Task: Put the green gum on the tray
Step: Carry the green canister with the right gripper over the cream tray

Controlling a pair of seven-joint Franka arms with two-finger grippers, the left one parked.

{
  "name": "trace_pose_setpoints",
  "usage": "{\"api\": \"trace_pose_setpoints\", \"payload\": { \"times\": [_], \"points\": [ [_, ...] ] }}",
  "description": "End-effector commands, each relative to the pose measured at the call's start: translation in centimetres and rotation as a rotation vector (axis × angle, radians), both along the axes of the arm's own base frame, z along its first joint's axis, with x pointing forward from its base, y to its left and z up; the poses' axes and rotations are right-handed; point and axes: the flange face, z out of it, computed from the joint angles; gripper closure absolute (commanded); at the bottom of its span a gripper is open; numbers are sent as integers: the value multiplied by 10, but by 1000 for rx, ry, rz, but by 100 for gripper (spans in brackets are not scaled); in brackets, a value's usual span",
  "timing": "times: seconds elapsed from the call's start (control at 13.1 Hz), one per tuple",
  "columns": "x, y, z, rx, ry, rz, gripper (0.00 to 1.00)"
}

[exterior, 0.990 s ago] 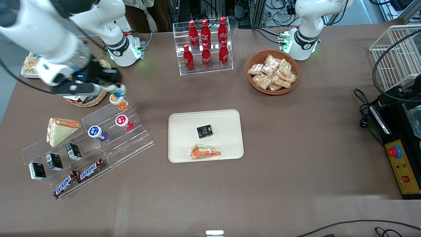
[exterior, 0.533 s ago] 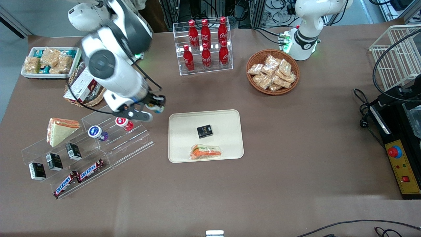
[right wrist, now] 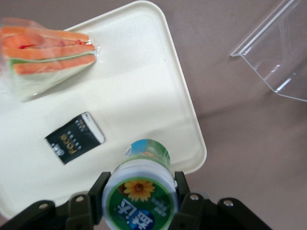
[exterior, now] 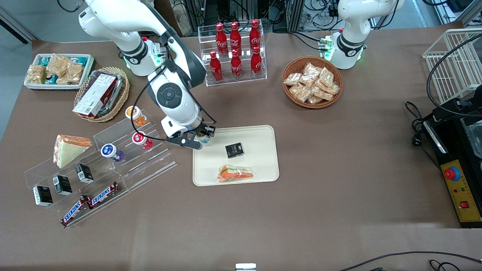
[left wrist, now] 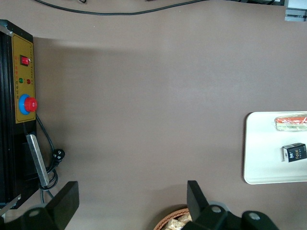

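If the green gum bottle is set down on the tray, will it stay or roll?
Held by the end effector above the tray, the green gum is a cylinder: upright it probably stands; on its side it may roll. Smooth plastic, possibly slippery.

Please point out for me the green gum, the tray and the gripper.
green gum (right wrist: 139,201), right wrist view, on its round white lid with the green label.
tray (exterior: 260,132), front view, on a bare part near its rim.
gripper (exterior: 203,138), front view, midway between its fingertips, over the tray's corner.
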Motion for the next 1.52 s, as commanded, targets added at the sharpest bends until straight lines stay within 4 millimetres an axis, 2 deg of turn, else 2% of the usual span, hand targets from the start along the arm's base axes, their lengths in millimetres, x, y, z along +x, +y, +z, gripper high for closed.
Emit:
{"api": "trace_pose_setpoints", "payload": {
  "times": [0.0,0.38,0.46,0.53,0.61,1.14,1.3,1.45],
  "points": [
    [-7,-13,-39,8,-36,-31,97],
    [-14,-21,-76,4,-57,-34,96],
    [-15,-22,-81,4,-57,-39,66],
    [-14,-22,-82,3,-57,-44,21],
    [-14,-22,-81,4,-58,-47,0],
    [-13,-22,-78,4,-55,-48,0],
    [-12,-22,-53,6,-46,-22,0],
    [-8,-16,-4,9,-17,28,0]
  ]
}}
